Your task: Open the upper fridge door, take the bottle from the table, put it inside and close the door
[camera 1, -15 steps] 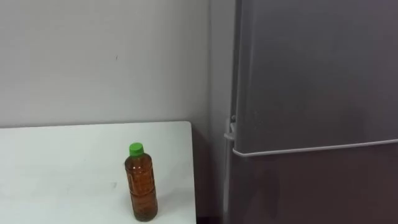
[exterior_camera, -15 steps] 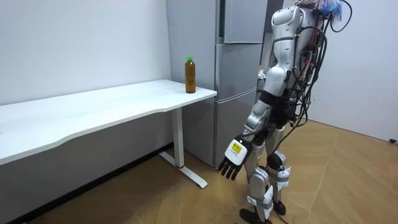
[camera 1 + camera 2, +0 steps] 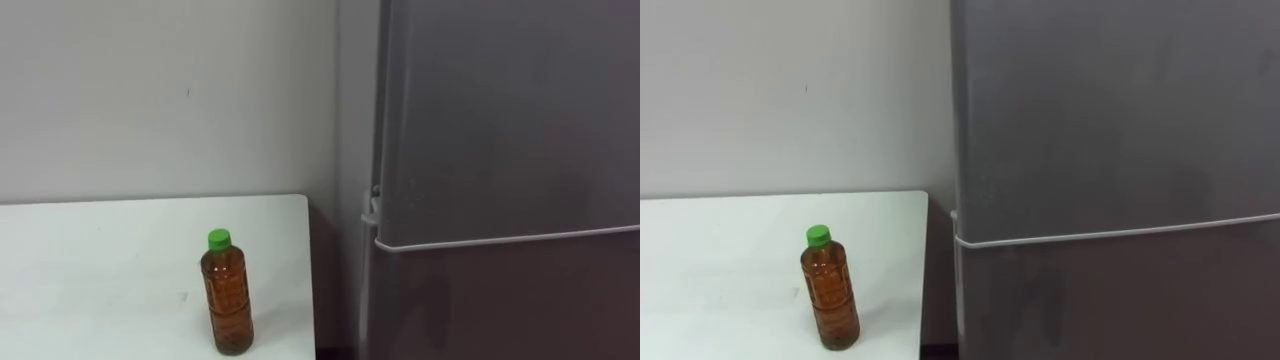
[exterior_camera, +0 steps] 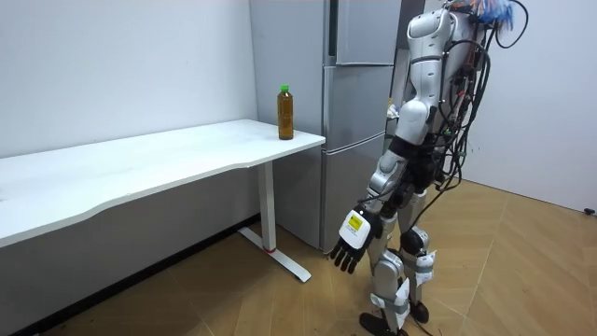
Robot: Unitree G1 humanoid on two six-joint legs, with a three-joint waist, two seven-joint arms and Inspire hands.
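Loosely spread and almost straight, the fingers (image 4: 340, 259) of the robot's left hand (image 4: 352, 238) hang apart and hold nothing. The hand dangles at the end of a lowered arm beside the robot's thigh, well above the wooden floor (image 4: 522, 271) and touching none of the things around it. In the room view the robot stands upright on that floor facing the fridge (image 3: 500, 150), with the end of the white surface (image 4: 140, 159) off to its left.

The bottle (image 3: 227, 300) stands upright on the surface, near the right-hand end and close to the near edge, well apart from the hand. It is clear plastic filled with brown liquid and has a green cap (image 3: 218, 238) screwed on top. Around it the surface is bare white and runs back to a plain pale wall (image 3: 150, 90).

Just right of the surface's end, across a narrow dark gap, rises the grey fridge. Its upper door (image 3: 1110, 110) and lower door (image 3: 1110, 300) are both closed, and a thin light seam (image 3: 500, 240) marks the line between them, at about the height of the bottle's cap in the eye views. In the room view the fridge stands against the far wall, taller than the surface.
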